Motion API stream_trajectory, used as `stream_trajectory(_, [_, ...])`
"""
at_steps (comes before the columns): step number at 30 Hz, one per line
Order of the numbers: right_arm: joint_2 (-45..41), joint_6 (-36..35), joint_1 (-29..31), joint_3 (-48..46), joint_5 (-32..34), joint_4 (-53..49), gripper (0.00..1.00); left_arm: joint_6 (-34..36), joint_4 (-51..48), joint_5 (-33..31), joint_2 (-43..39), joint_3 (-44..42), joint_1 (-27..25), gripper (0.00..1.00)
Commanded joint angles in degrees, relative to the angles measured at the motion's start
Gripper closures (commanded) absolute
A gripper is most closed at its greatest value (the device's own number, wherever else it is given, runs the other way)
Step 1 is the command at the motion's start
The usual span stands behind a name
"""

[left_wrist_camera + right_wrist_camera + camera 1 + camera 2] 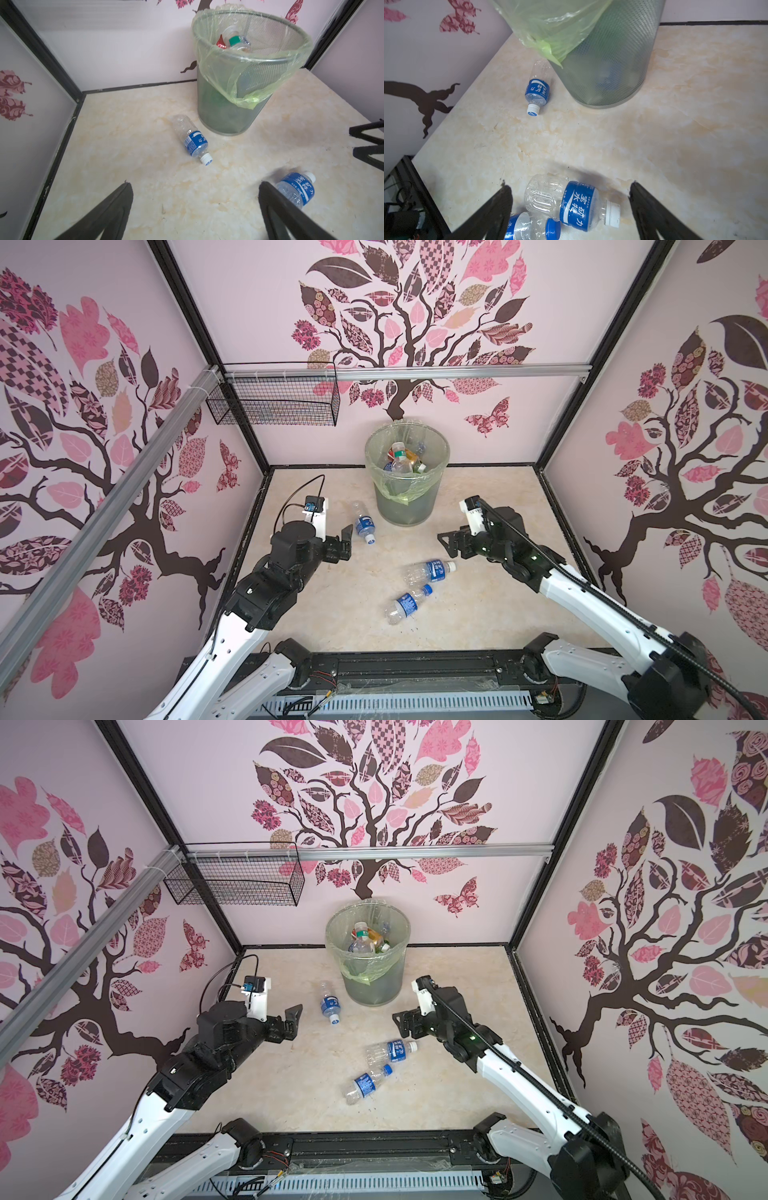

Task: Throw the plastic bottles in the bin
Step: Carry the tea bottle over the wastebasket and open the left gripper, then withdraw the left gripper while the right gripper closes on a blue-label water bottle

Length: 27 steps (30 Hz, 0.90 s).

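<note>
Pick step: several plastic bottles sit in bin, three lie on table; right gripper, spread empty, hangs over middle bottle, next lower and clamp; left gripper spread empty near bin-side bottle.

Plastic, metal mesh and a marble-look top

You're looking at clear, crinkled plastic bottles with glossy blue labels on a smooth, pale marble-patterned tabletop. The bin is fine grey metal mesh under a thin translucent green plastic bag, and the wall basket is black wire.
</note>
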Motion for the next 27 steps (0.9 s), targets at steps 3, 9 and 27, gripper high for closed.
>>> stream_trajectory(3, [9.3,-14.5,4.8,7.9,7.8,-13.4,0.1,-3.5,2.8,1.1,-4.2,-5.4,0.3,0.02])
stream_trajectory(9, [12.7,-22.6,5.7,8.0,3.9,-16.4,0.09,-4.5,3.1,1.2,-7.3,-6.3,0.3,0.02])
stream_trajectory(27, [19.5,-30.2,6.9,4.9,-5.1,-15.0,0.16,-5.1,5.7,4.6,-9.4,-7.7,0.3,0.02])
